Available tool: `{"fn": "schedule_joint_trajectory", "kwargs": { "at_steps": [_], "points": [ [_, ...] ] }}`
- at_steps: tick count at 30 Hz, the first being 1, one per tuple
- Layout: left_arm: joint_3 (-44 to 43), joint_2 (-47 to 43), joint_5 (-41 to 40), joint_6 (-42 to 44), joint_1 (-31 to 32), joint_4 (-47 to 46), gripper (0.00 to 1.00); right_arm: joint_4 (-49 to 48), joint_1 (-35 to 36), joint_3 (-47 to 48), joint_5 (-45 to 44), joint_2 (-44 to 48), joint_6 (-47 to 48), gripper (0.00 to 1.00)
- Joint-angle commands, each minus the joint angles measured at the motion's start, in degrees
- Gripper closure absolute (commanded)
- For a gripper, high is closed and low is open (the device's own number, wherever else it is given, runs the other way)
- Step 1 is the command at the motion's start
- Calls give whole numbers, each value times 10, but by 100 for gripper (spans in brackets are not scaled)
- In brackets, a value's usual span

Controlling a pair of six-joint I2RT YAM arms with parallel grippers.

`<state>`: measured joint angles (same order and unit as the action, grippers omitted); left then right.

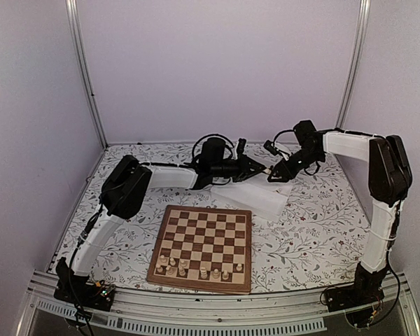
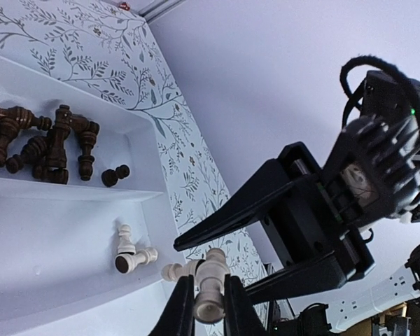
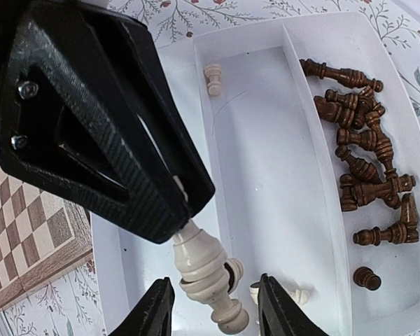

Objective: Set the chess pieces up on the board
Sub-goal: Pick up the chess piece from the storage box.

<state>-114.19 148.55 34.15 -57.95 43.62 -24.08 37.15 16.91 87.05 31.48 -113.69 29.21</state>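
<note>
Above the white tray [image 1: 269, 203], my left gripper [image 2: 210, 308] is shut on a pale cream chess piece [image 2: 211, 290], gripping it near its base. In the right wrist view that cream piece [image 3: 206, 269] hangs tilted from the left gripper [image 3: 178, 210]. My right gripper [image 3: 215, 308] stands open, one finger on each side of the piece and clear of it. From above, the two grippers meet tip to tip, left gripper [image 1: 263, 170] and right gripper [image 1: 273, 175]. The board [image 1: 203, 241] carries several cream pieces [image 1: 196, 269] on its near rows.
One tray compartment holds several dark brown pieces [image 3: 364, 161], the other a few loose cream pieces [image 3: 212, 78] lying on their sides. The tray lies just behind the board's far right corner. A patterned cloth [image 1: 315, 231] covers the table.
</note>
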Motion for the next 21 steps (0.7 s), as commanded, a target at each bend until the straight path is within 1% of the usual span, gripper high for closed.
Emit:
{"fn": "schedule_joint_trajectory", "kwargs": {
  "at_steps": [1, 4, 7, 10, 14, 15, 18, 21],
  "points": [
    [-16, 3, 14, -8, 3, -24, 99, -19, 0, -13, 20, 22, 8, 57],
    [-13, 2, 19, -10, 3, -24, 99, -27, 1, -10, 23, 22, 7, 58],
    [-12, 0, 21, -11, 4, -24, 99, -32, 0, -10, 33, 21, 13, 62],
    [-13, 1, 21, -15, 4, -27, 99, -36, 1, -8, 44, 21, 17, 72],
    [-13, -1, 21, -16, 4, -29, 100, -36, 0, -11, 40, 19, 20, 90],
    [-13, -2, 20, -14, 3, -28, 100, -37, 0, -13, 35, 19, 19, 92],
    [-12, -11, 20, -7, -4, -23, 100, -37, -7, -17, 30, 15, 15, 94],
    [1, -40, 12, 22, -16, -3, 100, -37, -23, -17, 36, 7, 6, 95]
  ]
}}
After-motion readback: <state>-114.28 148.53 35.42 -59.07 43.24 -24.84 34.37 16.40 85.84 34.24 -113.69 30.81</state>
